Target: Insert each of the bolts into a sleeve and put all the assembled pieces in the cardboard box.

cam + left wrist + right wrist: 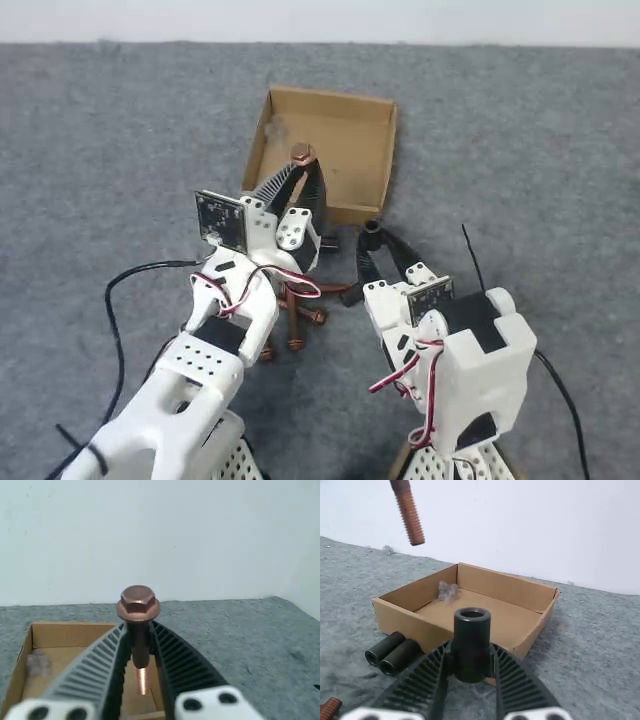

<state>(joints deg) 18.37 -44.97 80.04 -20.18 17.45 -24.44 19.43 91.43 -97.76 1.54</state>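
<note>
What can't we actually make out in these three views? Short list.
- Loose bolts, high view: the left arm covers part of the pile, so they can't be counted.
- Held bolt, right wrist view: its head is cut off by the top edge.
- Cardboard box, left wrist view: much of its floor is hidden behind the left pincer.
- Pale scrap in the box, right wrist view: too small to identify.

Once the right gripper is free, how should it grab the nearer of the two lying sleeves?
Probably from above, across the nearer sleeve near its open end: it lies flat, touching the other sleeve, so one finger must wedge between them.
</note>
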